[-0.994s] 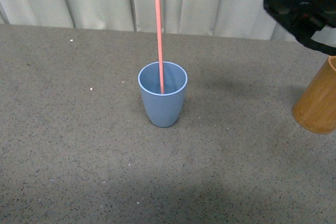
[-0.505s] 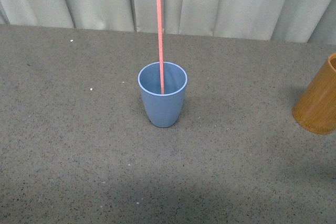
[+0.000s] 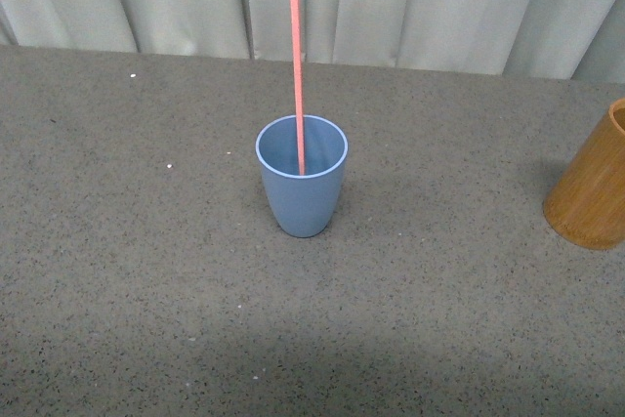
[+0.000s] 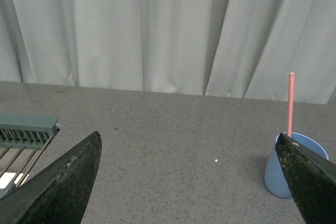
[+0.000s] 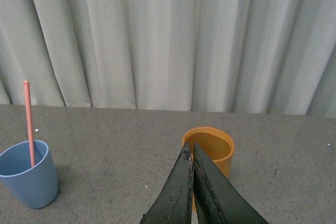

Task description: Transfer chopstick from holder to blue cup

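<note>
The blue cup stands upright mid-table with one pinkish-red chopstick leaning in it, tip up. The orange-brown holder sits at the table's right edge, cut off by the frame. Neither arm shows in the front view. In the left wrist view my left gripper is open and empty, low over bare table, with the blue cup and chopstick beside one finger. In the right wrist view my right gripper is shut with nothing in it, in front of the holder, whose visible inside looks empty; the blue cup stands apart.
A pale pleated curtain closes off the back of the grey speckled table. A grey-green slatted rack shows at the edge of the left wrist view.
The right arm, seen at the front view's top right two seconds ago, has left that view. Cup, chopstick and holder have not moved.
</note>
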`<action>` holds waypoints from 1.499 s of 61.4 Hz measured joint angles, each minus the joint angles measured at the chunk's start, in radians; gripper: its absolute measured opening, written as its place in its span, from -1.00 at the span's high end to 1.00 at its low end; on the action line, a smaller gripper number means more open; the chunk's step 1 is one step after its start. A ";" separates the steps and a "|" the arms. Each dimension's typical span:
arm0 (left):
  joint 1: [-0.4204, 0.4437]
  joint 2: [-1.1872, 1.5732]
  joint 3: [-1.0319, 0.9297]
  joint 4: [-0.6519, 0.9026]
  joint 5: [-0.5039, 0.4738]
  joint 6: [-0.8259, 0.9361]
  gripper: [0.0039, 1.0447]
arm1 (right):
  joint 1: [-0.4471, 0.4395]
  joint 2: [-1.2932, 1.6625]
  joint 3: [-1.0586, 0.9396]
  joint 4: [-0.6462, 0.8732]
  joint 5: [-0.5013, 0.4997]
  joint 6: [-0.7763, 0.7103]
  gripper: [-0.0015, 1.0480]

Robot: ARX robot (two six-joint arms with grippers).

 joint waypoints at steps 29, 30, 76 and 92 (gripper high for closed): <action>0.000 0.000 0.000 0.000 0.000 0.000 -0.88 | -0.048 -0.013 0.000 -0.012 -0.048 -0.002 -0.50; 0.000 0.000 0.000 0.000 0.000 0.000 -0.88 | -0.049 -0.013 0.000 -0.012 -0.049 0.000 -0.59; 0.000 0.000 0.000 0.000 0.000 0.000 -0.88 | -0.268 -0.039 0.000 -0.041 -0.265 -0.004 0.57; 0.000 0.000 0.000 0.000 0.000 0.000 -0.88 | -0.268 -0.039 0.000 -0.041 -0.265 -0.004 -0.37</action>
